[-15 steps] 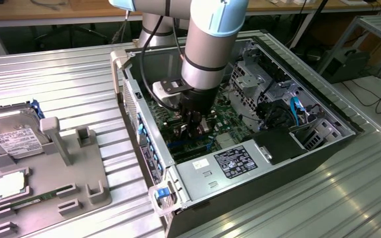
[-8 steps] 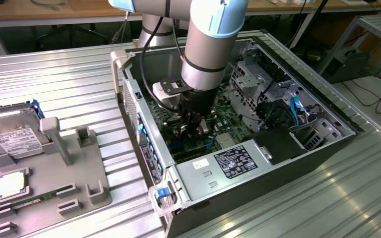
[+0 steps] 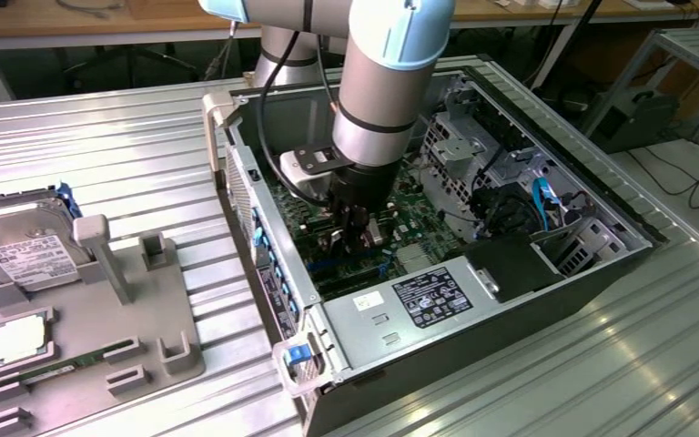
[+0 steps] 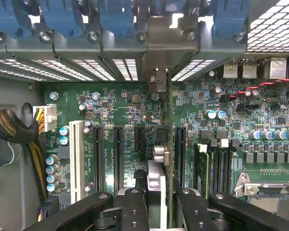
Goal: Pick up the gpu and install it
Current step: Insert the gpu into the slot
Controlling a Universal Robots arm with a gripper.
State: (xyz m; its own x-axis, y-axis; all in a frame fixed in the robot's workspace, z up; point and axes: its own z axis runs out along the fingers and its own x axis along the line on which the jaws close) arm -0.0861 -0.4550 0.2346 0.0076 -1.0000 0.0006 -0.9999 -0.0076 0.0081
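On the exterior view's left, a grey tray [image 3: 95, 346] holds a hard drive [image 3: 28, 255]. To its right, inside the open PC case [image 3: 325, 337], the gripper [image 3: 356, 238] clamps the gpu [image 4: 169, 159] (seen edge-on) upright over the motherboard [image 4: 130, 115] slots.

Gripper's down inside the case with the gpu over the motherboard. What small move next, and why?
Probably ease straight down. In the wrist view the gpu stands edge-on in the gripper, its bracket against the rear slot openings and its edge over the motherboard between the black slots. I cannot tell whether it is fully seated.
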